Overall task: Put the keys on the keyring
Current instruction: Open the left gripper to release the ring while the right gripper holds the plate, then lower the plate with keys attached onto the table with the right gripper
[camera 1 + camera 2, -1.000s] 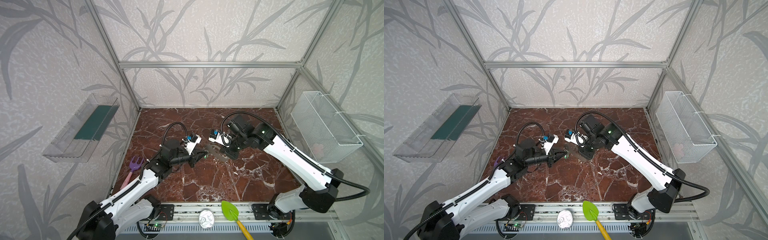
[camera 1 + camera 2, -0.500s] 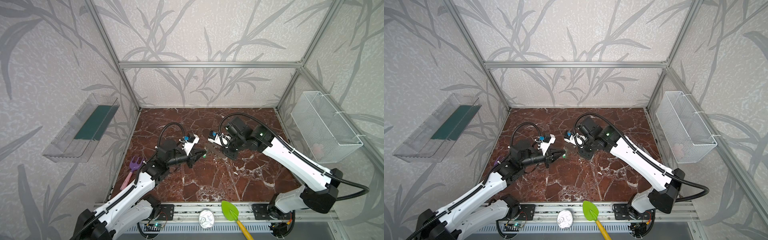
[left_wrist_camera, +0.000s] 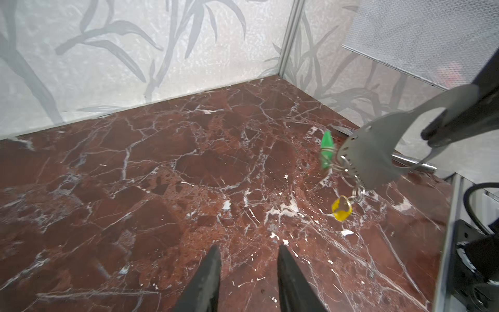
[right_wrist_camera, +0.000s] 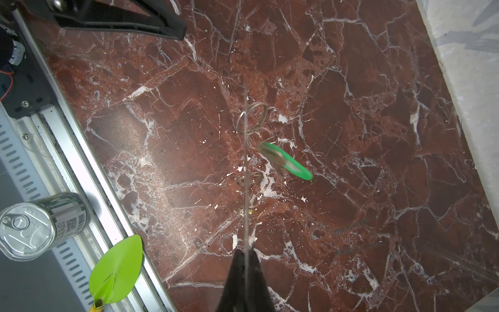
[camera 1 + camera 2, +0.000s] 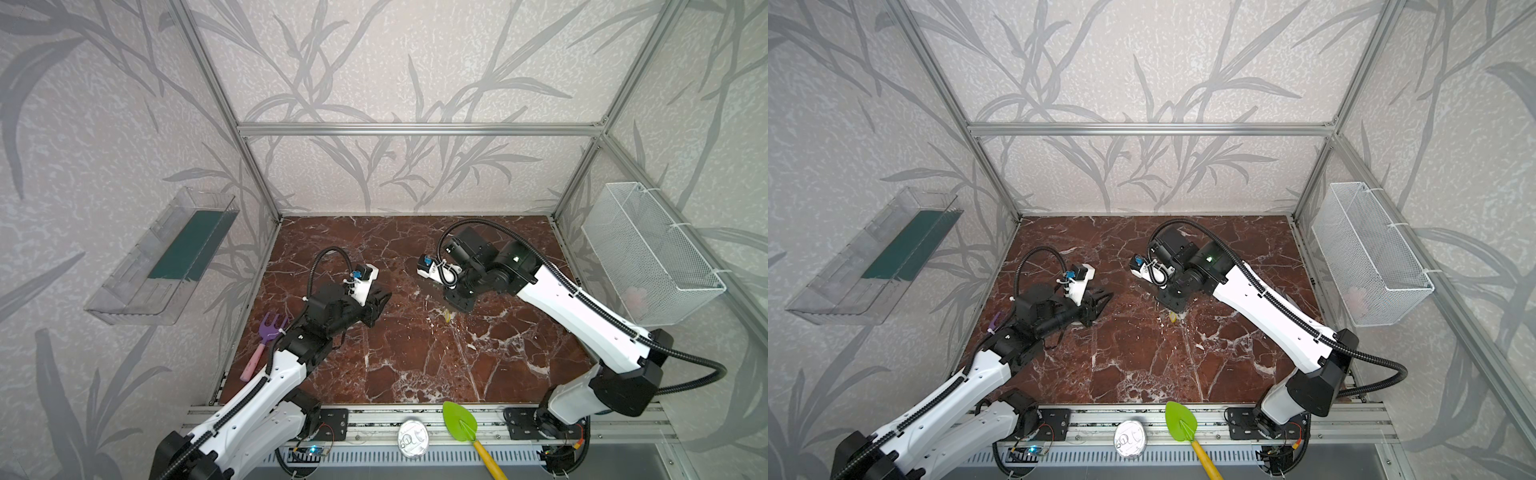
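Threading judged finished; saw both keys hanging off keyring, pinched in right tool; left tool parted, empty. Next: gentle set-down.

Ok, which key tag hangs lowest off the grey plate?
The yellow tag: it dangles below the keyring, close to the marble, while the green tag sits higher, beside its edge.

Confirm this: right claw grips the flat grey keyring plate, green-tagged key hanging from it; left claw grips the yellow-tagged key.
Wrong: the left claw is open and empty. The left wrist view shows the yellow-tagged key also hanging from the flat grey keyring plate.
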Robot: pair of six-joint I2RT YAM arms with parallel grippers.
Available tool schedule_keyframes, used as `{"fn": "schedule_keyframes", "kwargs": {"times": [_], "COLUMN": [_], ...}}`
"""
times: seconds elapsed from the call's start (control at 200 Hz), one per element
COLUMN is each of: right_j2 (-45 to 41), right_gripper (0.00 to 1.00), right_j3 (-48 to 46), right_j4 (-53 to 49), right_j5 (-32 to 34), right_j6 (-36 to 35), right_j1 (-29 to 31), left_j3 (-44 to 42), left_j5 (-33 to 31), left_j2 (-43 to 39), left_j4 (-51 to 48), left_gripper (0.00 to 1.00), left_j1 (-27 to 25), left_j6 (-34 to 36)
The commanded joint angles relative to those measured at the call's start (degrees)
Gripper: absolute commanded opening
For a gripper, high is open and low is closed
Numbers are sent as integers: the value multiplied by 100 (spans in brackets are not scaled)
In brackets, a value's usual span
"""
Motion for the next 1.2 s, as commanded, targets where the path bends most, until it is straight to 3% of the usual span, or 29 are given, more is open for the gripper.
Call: {"fn": "schedule_keyframes", "kwargs": {"times": [0.0, 0.26, 0.485, 0.67, 1.015, 1.195], "right_j2": [192, 579, 1108, 1641, 2825, 3098], "right_gripper": [0, 0, 0, 0, 0, 0], "right_j3": [320, 519, 558, 600, 921, 884], "right_j4": [-181, 203, 784, 1450, 2810, 2916], "right_j5": [21, -35, -430, -825, -2164, -2438], "right_j6": [291, 1003, 1511, 1999, 2782, 2943], "right_j1": [-31, -18, -1, 59, 44, -410], "left_j3": [-61, 91, 233, 157, -145, -118], "left_j5": [-785, -2257, -3107, -3279, -3478, -3462], "left_j2": [-164, -362, -403, -633, -1266, -1271], "left_j4": [-112, -649, -1087, -1211, -1434, -1575], "left_gripper": [39, 42, 42, 42, 44, 44], "left_j1": [51, 54, 50, 47, 55, 52], "left_j6": [-140, -587, -1275, -1709, -2169, -2225]}}
